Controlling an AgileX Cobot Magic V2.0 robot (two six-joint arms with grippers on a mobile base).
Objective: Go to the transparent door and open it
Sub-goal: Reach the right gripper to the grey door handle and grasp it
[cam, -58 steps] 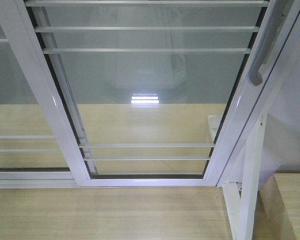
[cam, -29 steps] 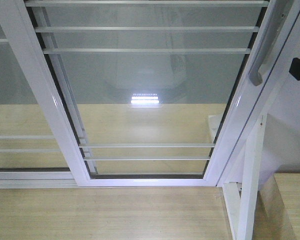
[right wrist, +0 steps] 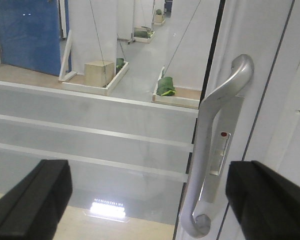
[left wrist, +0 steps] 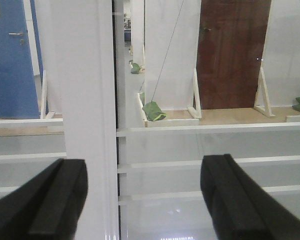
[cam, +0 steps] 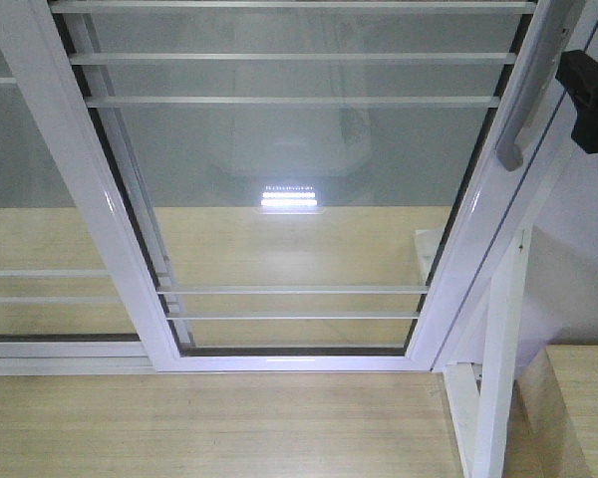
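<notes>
Two open tools: right tool (right wrist: pixel 147 175) faces the handle (right wrist: pixel 215 145) on the transparent door (cam: pixel 299 149), left tool (left wrist: pixel 144 167) faces a white frame (left wrist: pixel 87 100).

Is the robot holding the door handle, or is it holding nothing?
Nothing. The right gripper is open in front of the grey handle, not closed on it; the left gripper is open too, facing the white frame.

No readable text, label, brand, number or sign appears in any of the views.

High right arm (cam: pixel 590 100), right jaws spread wide, left jaws spread wide
</notes>
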